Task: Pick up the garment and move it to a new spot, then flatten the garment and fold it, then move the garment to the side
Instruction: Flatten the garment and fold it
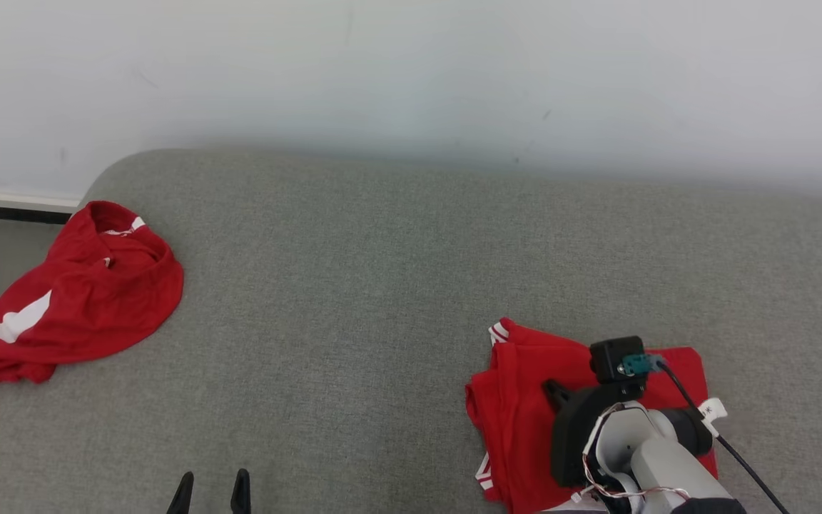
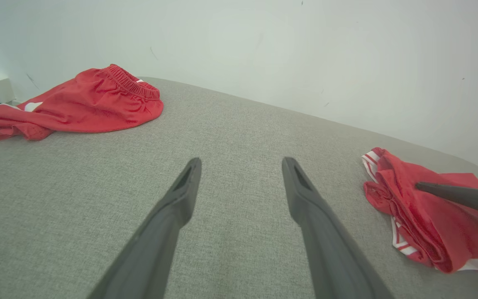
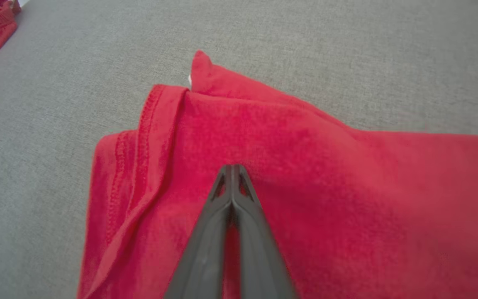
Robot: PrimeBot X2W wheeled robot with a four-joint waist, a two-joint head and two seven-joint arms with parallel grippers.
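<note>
1. Head view: the folded red garment lay at the lower right of the grey surface.
2. Right end effector was closed, tips down on its fabric.
3. Left end effector stood wide, empty.

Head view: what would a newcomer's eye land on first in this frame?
Two patches of bright red on the grey cushion: a crumpled red garment at its left edge and a folded red garment at the near right. The right pincer is shut with its tips down on the folded one, while the left pincer stands open over bare cushion at the bottom left.
</note>
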